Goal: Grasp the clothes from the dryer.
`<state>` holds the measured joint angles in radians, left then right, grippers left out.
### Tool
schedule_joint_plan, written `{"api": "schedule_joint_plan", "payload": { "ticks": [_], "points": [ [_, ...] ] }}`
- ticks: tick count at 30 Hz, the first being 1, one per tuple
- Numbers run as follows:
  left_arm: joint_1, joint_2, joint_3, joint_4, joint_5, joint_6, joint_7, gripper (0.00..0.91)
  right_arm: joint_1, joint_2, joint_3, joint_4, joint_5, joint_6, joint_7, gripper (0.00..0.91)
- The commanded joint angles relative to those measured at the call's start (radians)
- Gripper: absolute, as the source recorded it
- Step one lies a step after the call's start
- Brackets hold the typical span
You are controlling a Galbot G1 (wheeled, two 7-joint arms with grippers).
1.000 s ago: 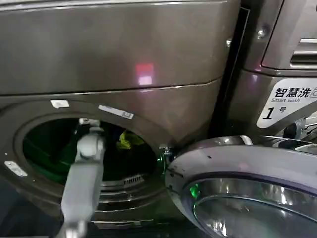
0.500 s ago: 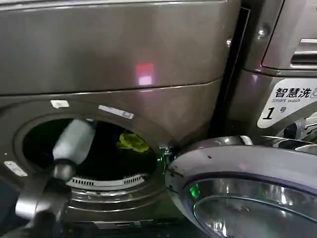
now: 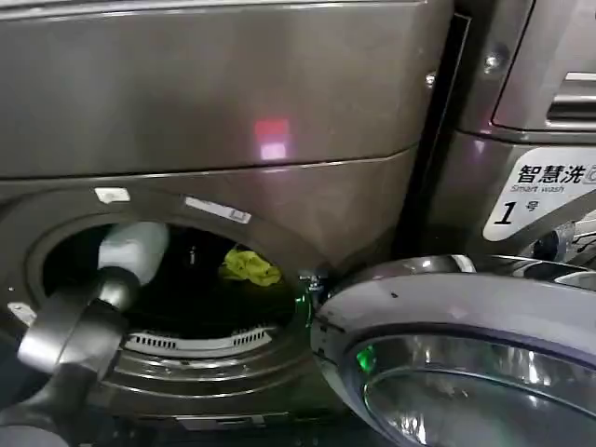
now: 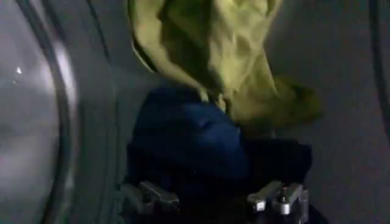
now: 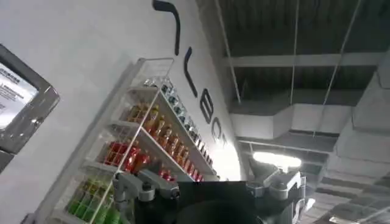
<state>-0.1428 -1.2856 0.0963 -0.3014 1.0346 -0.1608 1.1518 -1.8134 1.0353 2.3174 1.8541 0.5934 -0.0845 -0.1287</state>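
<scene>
Left arm reaching into the open dryer, clothes lying in the drum.

The dryer [image 3: 233, 112] fills the head view, its glass door [image 3: 466, 345] swung open at lower right. Inside the porthole, right of centre, lies the yellow-green fabric [image 3: 250, 267]. In the left wrist view the dark blue fabric [image 4: 195, 143] lies against the yellow-green piece, at frame centre. The left end effector [image 4: 213, 201], at the bottom edge, is spread wide and just beside the blue fabric, holding nothing. The right end effector [image 5: 210, 189] points up toward a drinks shelf [image 5: 146, 152], fingers apart and empty.
</scene>
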Motion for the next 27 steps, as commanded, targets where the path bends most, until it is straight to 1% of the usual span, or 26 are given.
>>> {"api": "schedule_joint_plan", "payload": {
  "ticks": [1, 4, 5, 6, 7, 8, 9, 10, 12, 13, 14, 27],
  "points": [
    [0.018, -0.007, 0.042, 0.033, 0.018, 0.004, 0.019, 0.907, 0.002, 0.005, -0.001, 0.009, -0.001, 0.0, 0.0, 0.907],
    [0.029, -0.01, 0.041, 0.03, 0.012, 0.008, 0.022, 0.907, 0.001, 0.004, -0.002, 0.011, -0.001, 0.0, 0.0, 0.907],
    [0.03, -0.008, 0.04, 0.032, 0.01, 0.009, 0.023, 0.842, 0.001, 0.003, -0.002, 0.008, -0.002, 0.0, 0.0, 0.907],
    [0.03, -0.007, 0.04, 0.035, 0.009, 0.009, 0.024, 0.694, 0.002, 0.003, -0.001, 0.007, -0.002, 0.0, 0.0, 0.907],
    [0.03, -0.004, 0.04, 0.038, 0.009, 0.009, 0.026, 0.512, 0.002, 0.003, -0.002, 0.006, -0.002, 0.001, 0.0, 0.907],
    [0.03, -0.002, 0.039, 0.04, 0.009, 0.008, 0.028, 0.353, 0.004, 0.004, -0.003, 0.005, -0.003, 0.001, 0.0, 0.907],
    [0.03, -0.001, 0.039, 0.04, 0.009, 0.007, 0.03, 0.159, 0.005, 0.004, -0.004, 0.004, -0.004, 0.001, 0.0, 0.907],
    [0.03, -0.002, 0.039, 0.043, 0.007, 0.007, 0.032, 0.125, 0.007, 0.003, -0.006, 0.002, -0.004, 0.001, 0.0, 0.907],
    [0.03, -0.004, 0.04, 0.044, 0.003, 0.006, 0.034, 0.091, 0.009, 0.003, -0.008, 0.003, -0.005, 0.001, 0.0, 0.907],
    [0.029, -0.005, 0.04, 0.045, 0.001, 0.006, 0.037, 0.034, 0.009, 0.004, -0.008, 0.003, -0.005, 0.001, 0.0, 0.907],
    [0.029, -0.006, 0.04, 0.047, 0.001, 0.004, 0.041, 0.0, 0.009, 0.004, -0.007, 0.001, -0.005, 0.001, 0.0, 0.907],
    [0.041, -0.014, 0.013, 0.031, -0.039, 0.009, 0.048, 0.0, 0.012, 0.008, -0.01, -0.003, -0.008, 0.004, -0.001, 0.907]
  ]
}}
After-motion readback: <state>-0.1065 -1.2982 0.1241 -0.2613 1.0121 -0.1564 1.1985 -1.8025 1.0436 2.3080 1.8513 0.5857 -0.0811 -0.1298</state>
